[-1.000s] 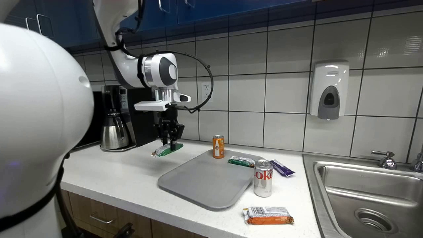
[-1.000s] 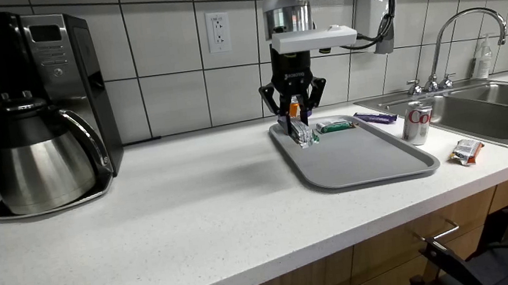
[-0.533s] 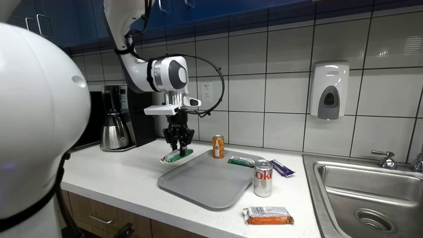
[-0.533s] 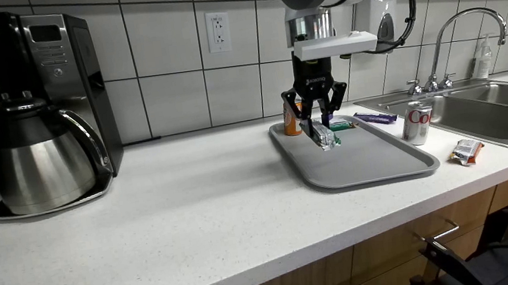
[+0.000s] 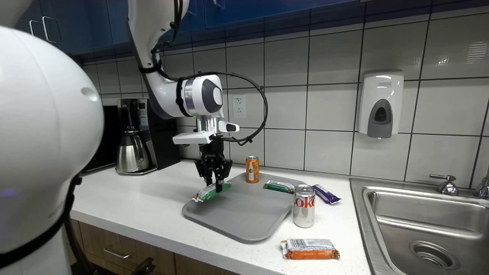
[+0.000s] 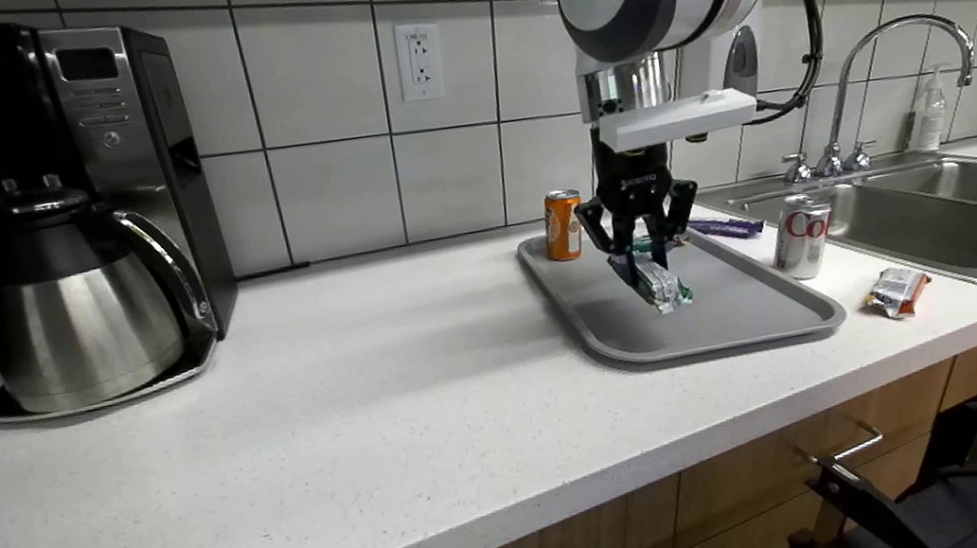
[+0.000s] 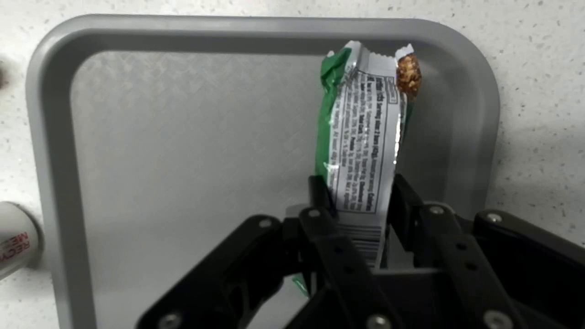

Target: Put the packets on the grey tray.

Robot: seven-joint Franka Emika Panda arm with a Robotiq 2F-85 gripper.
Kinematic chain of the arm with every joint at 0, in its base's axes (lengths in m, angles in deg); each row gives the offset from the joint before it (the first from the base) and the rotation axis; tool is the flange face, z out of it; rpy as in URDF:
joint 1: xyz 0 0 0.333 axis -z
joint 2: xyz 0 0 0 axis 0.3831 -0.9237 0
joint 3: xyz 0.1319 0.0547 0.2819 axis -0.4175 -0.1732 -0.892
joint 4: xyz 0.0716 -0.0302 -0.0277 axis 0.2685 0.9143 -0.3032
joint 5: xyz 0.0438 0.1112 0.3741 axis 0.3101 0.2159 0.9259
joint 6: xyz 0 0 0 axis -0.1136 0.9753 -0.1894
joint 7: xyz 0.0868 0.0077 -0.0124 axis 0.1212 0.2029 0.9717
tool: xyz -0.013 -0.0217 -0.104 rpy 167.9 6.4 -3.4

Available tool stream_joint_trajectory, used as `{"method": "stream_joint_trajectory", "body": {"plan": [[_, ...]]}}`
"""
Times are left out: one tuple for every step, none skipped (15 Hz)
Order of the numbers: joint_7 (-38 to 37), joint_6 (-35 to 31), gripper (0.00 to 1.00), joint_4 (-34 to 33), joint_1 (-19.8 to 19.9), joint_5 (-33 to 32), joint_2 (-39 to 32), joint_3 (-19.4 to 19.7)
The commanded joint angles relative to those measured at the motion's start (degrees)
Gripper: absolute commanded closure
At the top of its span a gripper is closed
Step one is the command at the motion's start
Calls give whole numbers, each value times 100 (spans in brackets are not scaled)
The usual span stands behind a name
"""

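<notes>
The jaws (gripping a green packet (image 7: pixel 362 141)) have come lower, now over the grey tray (image 5: pixel 248 218).

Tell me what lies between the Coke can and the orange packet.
Only the white countertop shows between the Coke can and the orange packet, in both exterior views.

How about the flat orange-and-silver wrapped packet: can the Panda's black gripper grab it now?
Probably not yet: the gripper holds a green-and-silver wrapped packet. Once emptied, likely yes: the orange-and-silver packet lies uncovered on the white counter, not touching the silver can.
</notes>
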Motion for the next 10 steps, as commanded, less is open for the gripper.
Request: {"method": "stream_joint_trajectory", "body": {"plan": [[-239, -262, 88, 115, 26, -254, -104, 49], [-261, -281, 88, 116, 16, -267, -144, 66], [-286, -312, 88, 113, 5, -287, -187, 83], [-315, -341, 88, 102, -4, -312, -233, 104], [-336, -360, 88, 88, -10, -335, -275, 123], [-357, -380, 88, 75, -17, -363, -313, 144], [-370, -395, 88, 68, -24, -382, -346, 161], [-379, -407, 88, 58, -31, -408, -373, 177], [-386, -413, 88, 54, -36, -417, -393, 189], [-384, -422, 88, 54, -40, -417, -410, 200]]}}
